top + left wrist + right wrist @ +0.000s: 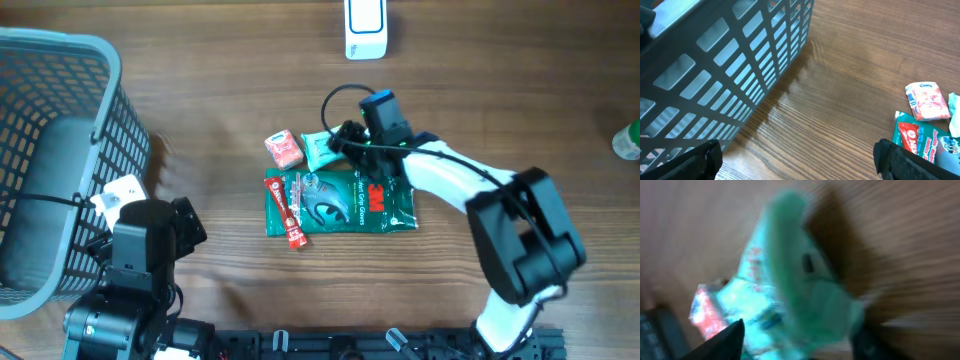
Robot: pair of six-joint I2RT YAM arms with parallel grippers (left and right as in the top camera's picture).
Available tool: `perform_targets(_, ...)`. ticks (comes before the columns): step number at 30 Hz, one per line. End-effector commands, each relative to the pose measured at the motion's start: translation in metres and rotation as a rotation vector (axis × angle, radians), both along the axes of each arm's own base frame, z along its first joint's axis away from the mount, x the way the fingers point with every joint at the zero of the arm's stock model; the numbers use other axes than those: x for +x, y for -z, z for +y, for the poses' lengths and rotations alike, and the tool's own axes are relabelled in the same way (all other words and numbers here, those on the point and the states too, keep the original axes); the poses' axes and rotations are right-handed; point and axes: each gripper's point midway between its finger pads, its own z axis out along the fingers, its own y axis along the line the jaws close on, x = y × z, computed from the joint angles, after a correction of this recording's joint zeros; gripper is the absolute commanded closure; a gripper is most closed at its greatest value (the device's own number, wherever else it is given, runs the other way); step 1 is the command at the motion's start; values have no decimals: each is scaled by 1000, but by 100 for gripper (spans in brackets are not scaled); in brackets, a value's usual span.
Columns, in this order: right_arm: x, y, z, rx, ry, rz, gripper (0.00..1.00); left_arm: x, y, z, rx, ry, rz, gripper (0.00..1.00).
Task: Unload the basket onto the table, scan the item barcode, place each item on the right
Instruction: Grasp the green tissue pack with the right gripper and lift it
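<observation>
A small teal packet (318, 149) lies at the top of a cluster of items mid-table. My right gripper (341, 139) is down on it. In the blurred right wrist view the teal packet (800, 295) fills the gap between my right gripper's (797, 342) two dark fingers; the blur hides whether they press on it. My left gripper (800, 165) hovers open over bare wood by the basket, holding nothing; in the overhead view the left gripper (186, 226) sits at the lower left. A white scanner-like device (366, 28) stands at the far edge.
A grey mesh basket (60, 110) fills the left side, close to the left arm. A pink-red packet (284, 149), a green 3M glove pack (350, 200) and a red stick pack (283, 211) lie in the cluster. A green object (628, 141) sits at the right edge.
</observation>
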Motion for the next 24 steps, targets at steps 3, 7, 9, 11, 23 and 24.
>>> perform_targets(3, -18, 53, -14, -113, 23, 113, 65, 0, -6, 3, 14, -4, -13, 0)
perform_targets(7, -13, 37, -5, -41, -74, 63, 96, 0, -6, 3, 14, -4, -13, 0)
perform_targets(9, -6, 14, 3, 45, -194, -16, 96, 0, -6, 3, 14, -4, -13, 0)
perform_targets(11, -3, -18, 7, 133, -354, -136, 96, 0, -6, 3, 14, -4, -13, 0)
perform_targets(23, -67, -189, -7, 755, -1166, -1083, 96, 0, -6, 3, 14, -4, -13, 0)
perform_targets(24, -67, -194, -2, 735, -1210, -1159, 95, 0, -6, 3, 14, -4, -13, 0)
